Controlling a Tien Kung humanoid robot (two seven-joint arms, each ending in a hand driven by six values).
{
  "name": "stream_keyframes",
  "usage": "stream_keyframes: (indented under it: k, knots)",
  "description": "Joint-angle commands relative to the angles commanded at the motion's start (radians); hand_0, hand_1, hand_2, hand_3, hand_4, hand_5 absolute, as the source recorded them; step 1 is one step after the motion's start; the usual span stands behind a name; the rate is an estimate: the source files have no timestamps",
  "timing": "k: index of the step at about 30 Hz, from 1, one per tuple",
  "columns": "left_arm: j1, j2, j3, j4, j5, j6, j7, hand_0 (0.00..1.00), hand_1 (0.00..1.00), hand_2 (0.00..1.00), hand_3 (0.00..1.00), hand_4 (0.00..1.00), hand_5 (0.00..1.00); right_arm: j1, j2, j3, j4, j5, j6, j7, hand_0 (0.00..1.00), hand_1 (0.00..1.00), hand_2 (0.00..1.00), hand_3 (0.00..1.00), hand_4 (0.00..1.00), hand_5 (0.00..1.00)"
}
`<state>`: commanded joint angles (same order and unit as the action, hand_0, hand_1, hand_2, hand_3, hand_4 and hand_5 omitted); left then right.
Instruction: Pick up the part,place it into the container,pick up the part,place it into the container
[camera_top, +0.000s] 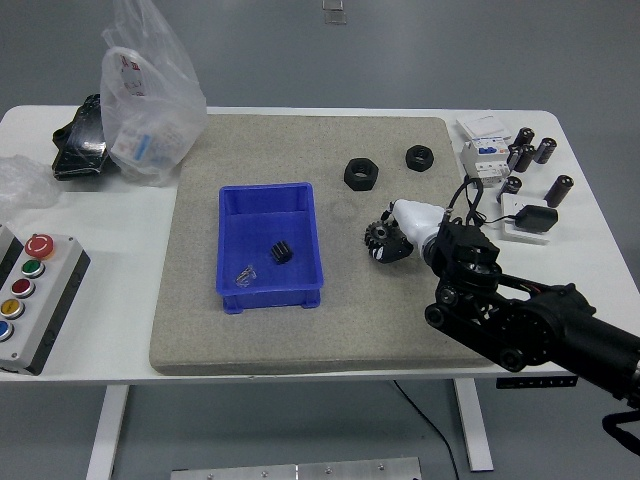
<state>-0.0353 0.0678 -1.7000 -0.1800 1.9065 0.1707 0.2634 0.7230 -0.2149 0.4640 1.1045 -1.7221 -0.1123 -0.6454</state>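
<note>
One small black gear already lies in the blue bin at the frame's centre. The right hand, just right of centre, has its fingers curled around a second gear, down at the grey mat. Carrying it left and dropping it in remains.

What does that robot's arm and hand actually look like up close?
Only the right arm shows: chunky black segments with round joint housings and small bolts. A thin black cable loops over the wrist. The hand has a smooth white shell with black fingers.
</note>
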Motion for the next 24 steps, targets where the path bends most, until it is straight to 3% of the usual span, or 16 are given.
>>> stream_keyframes:
  k: [2, 3, 8, 10, 16, 24]
  knots:
    - [0.0, 0.0, 0.001, 0.0, -0.002, 0.001, -0.002, 0.73, 0.667, 0.592, 0.657, 0.491, 0.002, -0.001, 0.0, -0.002, 0.0, -0.004, -0.018, 0.0, 0.316, 0.621, 0.539, 0.639, 0.578, 0.123]
    - [0.0, 0.0, 0.001, 0.0, -0.002, 0.001, -0.004, 0.728, 0.666, 0.59, 0.656, 0.491, 0.002, -0.001, 0.0, -0.002, -0.001, -0.006, -0.026, 0.0, 0.312, 0.566, 0.41, 0.509, 0.476, 0.037]
    - [0.0, 0.0, 0.002, 0.0, -0.007, 0.004, -0.011, 0.728, 0.666, 0.59, 0.656, 0.491, 0.002, -0.002, -0.005, 0.001, 0.007, -0.032, -0.059, 0.0, 0.312, 0.566, 0.41, 0.509, 0.476, 0.037]
    - [-0.001, 0.0, 0.003, 0.0, -0.009, 0.006, -0.014, 0.726, 0.664, 0.59, 0.653, 0.491, 0.002, -0.001, -0.01, 0.007, 0.021, -0.051, -0.071, 0.0, 0.31, 0.551, 0.399, 0.497, 0.426, 0.012]
    - [-0.001, 0.001, 0.002, 0.0, -0.01, 0.01, -0.017, 0.725, 0.663, 0.589, 0.65, 0.491, 0.002, 0.022, -0.022, 0.018, 0.108, -0.113, -0.106, 0.0, 0.315, 0.547, 0.393, 0.498, 0.425, 0.012]
    - [0.0, 0.002, 0.004, 0.0, -0.011, 0.011, -0.017, 0.723, 0.662, 0.589, 0.65, 0.49, 0.002, 0.06, 0.014, -0.06, 0.187, -0.057, -0.235, 0.0, 0.307, 0.549, 0.398, 0.509, 0.436, 0.008]
